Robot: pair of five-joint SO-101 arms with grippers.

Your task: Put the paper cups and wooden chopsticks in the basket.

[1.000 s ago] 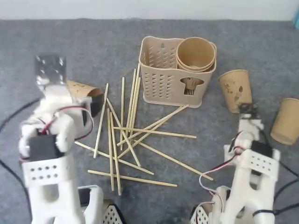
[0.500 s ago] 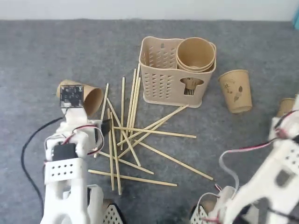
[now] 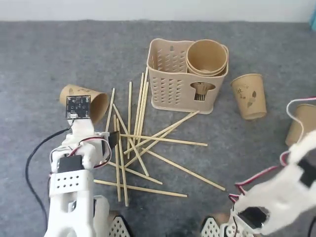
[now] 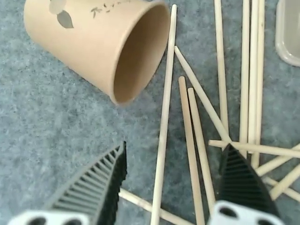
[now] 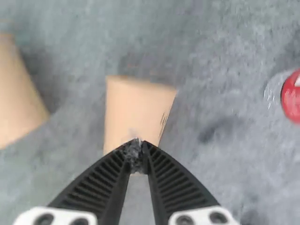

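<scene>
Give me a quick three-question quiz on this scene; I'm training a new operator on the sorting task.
1. True or false: the left gripper is shut.
2. The nested cups sit: A beside the basket; B inside it; C under it.
3. How many paper cups are outside the basket?
Key: 1 false, it is open; 2 B; 3 three.

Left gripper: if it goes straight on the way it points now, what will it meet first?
Most likely the wooden chopsticks between the fingers of the open left gripper; the tipped paper cup lies farther on, to one side. Depth is unclear.
</scene>
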